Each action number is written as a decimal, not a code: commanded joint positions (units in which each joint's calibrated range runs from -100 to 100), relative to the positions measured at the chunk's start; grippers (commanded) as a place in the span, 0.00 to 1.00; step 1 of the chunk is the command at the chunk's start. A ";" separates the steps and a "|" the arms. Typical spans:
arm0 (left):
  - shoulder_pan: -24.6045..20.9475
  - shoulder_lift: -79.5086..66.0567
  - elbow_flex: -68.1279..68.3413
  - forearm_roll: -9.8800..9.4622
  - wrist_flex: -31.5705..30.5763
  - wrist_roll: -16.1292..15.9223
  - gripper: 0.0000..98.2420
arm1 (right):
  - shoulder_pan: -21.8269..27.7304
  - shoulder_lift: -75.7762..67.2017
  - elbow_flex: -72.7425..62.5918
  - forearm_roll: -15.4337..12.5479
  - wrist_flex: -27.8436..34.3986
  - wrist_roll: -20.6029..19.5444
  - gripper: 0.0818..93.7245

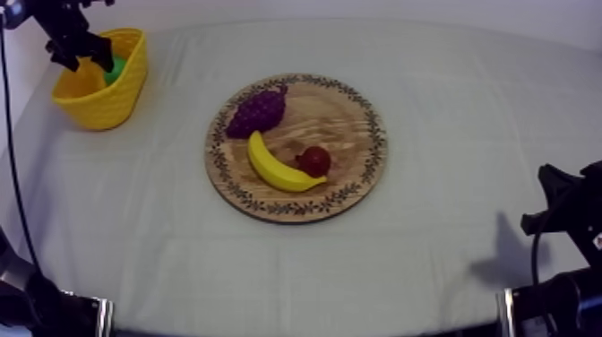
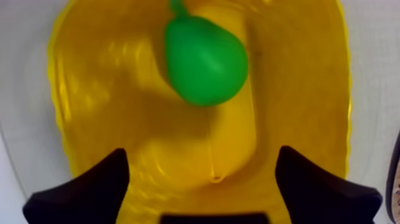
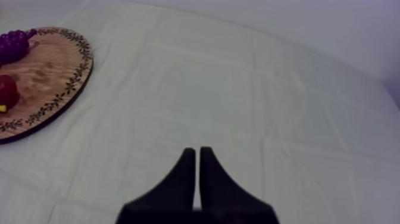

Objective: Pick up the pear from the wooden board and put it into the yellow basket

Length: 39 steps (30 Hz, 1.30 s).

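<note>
A green pear (image 2: 205, 59) lies inside the yellow basket (image 2: 297, 89), free of my fingers. My left gripper (image 2: 202, 179) hangs open above it, fingers (image 2: 89, 190) wide apart. From the top camera, the left gripper (image 1: 85, 56) hovers over the basket (image 1: 112, 99) at the table's far left, with a bit of pear (image 1: 114, 73) showing inside. The round wooden board (image 1: 354, 121) at the table's middle holds grapes (image 1: 258, 111), a banana (image 1: 278, 168) and a small red fruit (image 1: 313, 160). My right gripper (image 3: 197, 156) is shut on nothing, over bare cloth.
The right arm (image 1: 564, 211) rests low at the table's right edge. From the right wrist, the board (image 3: 53, 71) with grapes (image 3: 15, 44) and the red fruit (image 3: 7, 92) lies off to one side. Bare cloth surrounds the board.
</note>
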State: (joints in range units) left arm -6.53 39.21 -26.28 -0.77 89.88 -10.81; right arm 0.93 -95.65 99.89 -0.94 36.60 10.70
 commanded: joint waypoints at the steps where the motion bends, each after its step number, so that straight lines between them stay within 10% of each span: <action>1: 0.03 -0.58 0.41 -0.12 -0.61 0.23 0.89 | -0.01 -0.02 0.00 -0.01 0.01 -0.02 0.00; 26: 2.76 -31.99 21.82 -1.94 -8.70 5.10 0.23 | -0.01 -0.02 0.00 -0.01 0.01 -0.03 0.00; 39: 5.70 -55.05 39.66 -2.20 -13.61 7.40 0.12 | -0.01 -0.02 0.00 -0.01 0.01 -0.03 0.00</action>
State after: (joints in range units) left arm -1.07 -11.40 10.28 -3.01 76.97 -3.63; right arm 0.93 -95.65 99.89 -0.94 36.60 10.66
